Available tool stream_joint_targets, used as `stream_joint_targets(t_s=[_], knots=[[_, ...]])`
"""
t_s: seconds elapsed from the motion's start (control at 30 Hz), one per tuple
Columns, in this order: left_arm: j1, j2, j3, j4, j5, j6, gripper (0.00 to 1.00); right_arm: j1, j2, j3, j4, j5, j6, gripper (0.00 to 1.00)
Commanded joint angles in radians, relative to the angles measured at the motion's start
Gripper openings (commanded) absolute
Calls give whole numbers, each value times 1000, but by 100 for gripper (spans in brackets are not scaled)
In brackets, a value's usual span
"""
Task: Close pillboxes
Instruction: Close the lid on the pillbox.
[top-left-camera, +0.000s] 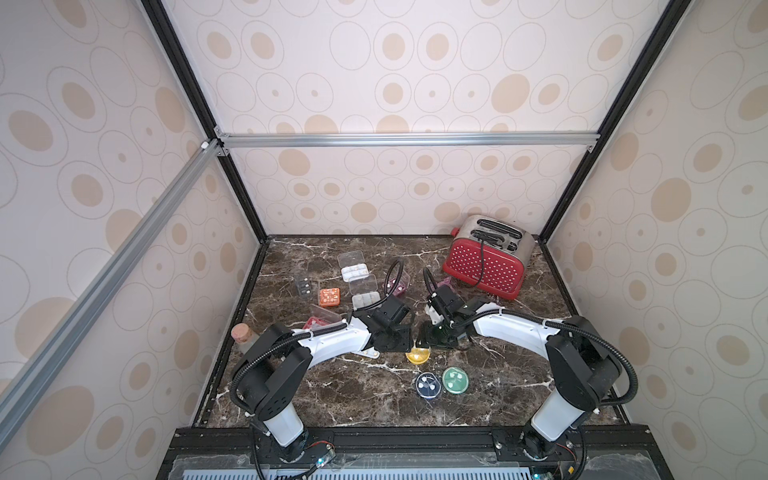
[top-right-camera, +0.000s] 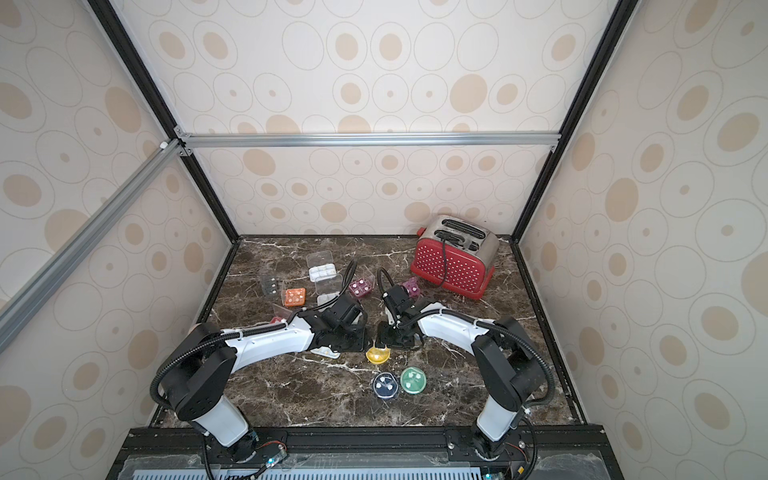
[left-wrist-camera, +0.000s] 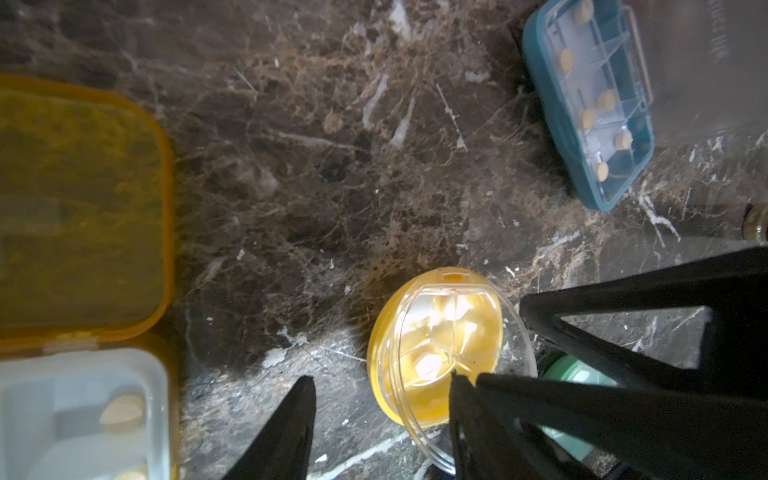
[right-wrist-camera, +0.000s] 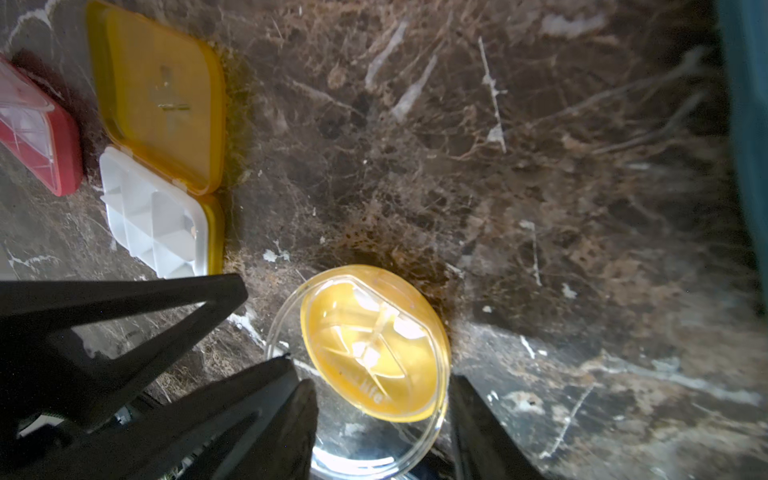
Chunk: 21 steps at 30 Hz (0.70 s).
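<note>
A round yellow pillbox (top-left-camera: 417, 356) (top-right-camera: 377, 356) lies mid-table, its clear lid (right-wrist-camera: 374, 440) raised and offset from the base (right-wrist-camera: 374, 345). My right gripper (right-wrist-camera: 382, 380) (top-left-camera: 426, 345) hangs over it, open, a finger either side of the lid; I cannot tell if they touch it. My left gripper (left-wrist-camera: 381, 378) (top-left-camera: 405, 347) is open beside it, with one fingertip (left-wrist-camera: 461, 390) over the pillbox's (left-wrist-camera: 436, 345) rim. A white pillbox with an open yellow lid (right-wrist-camera: 158, 95) (left-wrist-camera: 83, 199) lies to the left. Round green (top-left-camera: 455, 380) and navy (top-left-camera: 428, 384) pillboxes lie nearer the front.
Behind the arms lie white pillboxes with raised clear lids (top-left-camera: 354, 272), an orange one (top-left-camera: 329, 297), purple ones (top-left-camera: 397, 286) and a red one (top-left-camera: 316, 322). A teal pillbox (left-wrist-camera: 590, 104) lies close by. A red toaster (top-left-camera: 486, 262) stands back right, a corked jar (top-left-camera: 243, 334) at the left edge.
</note>
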Motion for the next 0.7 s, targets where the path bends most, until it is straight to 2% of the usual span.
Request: stream_joint_targets(t_s=[0.0, 0.67], knots=[[6, 15, -4, 3, -1, -5, 50, 5, 25, -8, -3, 1, 6, 51], [5, 70, -12, 30, 33, -16, 46, 8, 56, 0, -12, -4, -1, 40]])
